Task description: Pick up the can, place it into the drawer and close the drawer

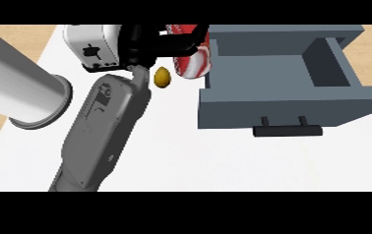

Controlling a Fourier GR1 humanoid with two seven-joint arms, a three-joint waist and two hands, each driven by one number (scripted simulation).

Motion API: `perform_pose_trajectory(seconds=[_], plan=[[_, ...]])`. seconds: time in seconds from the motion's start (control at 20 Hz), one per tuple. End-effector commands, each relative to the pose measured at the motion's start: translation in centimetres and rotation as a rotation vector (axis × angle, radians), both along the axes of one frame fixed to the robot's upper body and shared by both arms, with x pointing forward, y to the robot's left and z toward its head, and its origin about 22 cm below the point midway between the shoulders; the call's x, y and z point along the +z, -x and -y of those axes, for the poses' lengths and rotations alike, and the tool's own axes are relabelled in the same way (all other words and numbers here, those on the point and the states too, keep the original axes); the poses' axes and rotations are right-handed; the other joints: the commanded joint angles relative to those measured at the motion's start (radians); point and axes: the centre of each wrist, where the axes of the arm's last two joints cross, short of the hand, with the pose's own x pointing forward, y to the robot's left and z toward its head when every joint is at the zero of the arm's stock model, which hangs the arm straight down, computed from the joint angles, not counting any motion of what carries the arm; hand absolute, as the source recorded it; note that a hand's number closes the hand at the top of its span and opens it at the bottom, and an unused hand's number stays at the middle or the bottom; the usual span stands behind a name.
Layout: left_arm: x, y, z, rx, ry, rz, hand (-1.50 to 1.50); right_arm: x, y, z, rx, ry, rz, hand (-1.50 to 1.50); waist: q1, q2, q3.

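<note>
We see our left hand (156,43) near the top of the view, with its black fingers curled round the red and white can (193,63). The can hangs tilted, just beside the left wall of the grey drawer (280,107), not yet over the open box. The drawer stands pulled out, its inside bare, and its dark handle (287,129) points toward us. Between our grey forearm and the drawer's left wall there is a strip of bare white worktop (218,164), and more bare worktop lies in front of the drawer. A small yellow lemon (163,77) sits just under the hand, close to the can. A white toaster (91,48) stands to the left, right against the hand. A big grey and white cylinder (29,93) lies at the left edge.
</note>
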Motion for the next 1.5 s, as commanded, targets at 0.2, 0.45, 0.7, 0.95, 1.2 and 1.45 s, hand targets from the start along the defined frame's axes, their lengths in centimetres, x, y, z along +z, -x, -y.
perform_pose_trajectory(seconds=[0.2,0.45,0.7,0.95,1.2,1.45], plan=[[3.4,-2.0,2.7,-0.003,-0.024,0.021,1.5,-0.3,-0.4,-0.4,-0.01,-0.002,0.026,-1.5,0.002,0.0,0.0],[2.7,-2.8,5.6,-0.006,-0.036,0.002,1.5,-0.1,0.1,-0.6,0.012,0.002,0.001,-1.5,-0.016,0.003,0.0],[3.0,-3.1,7.2,0.014,-0.042,-0.013,1.5,0.6,-0.5,-1.0,0.022,-0.002,0.02,-1.5,-0.019,0.003,0.0],[4.8,-4.1,8.2,-0.027,-0.053,-0.015,1.5,0.3,-1.0,-0.9,0.03,-0.019,0.017,-1.5,-0.018,0.005,0.0],[3.2,-3.6,9.9,0.016,-0.074,-0.018,1.5,0.7,-2.0,-1.1,0.046,-0.001,0.021,-1.5,-0.045,0.01,0.001],[4.2,-3.7,11.1,-0.004,-0.119,-0.045,1.5,0.8,-1.5,-0.4,0.046,-0.001,0.005,-1.5,-0.043,0.008,0.001]])
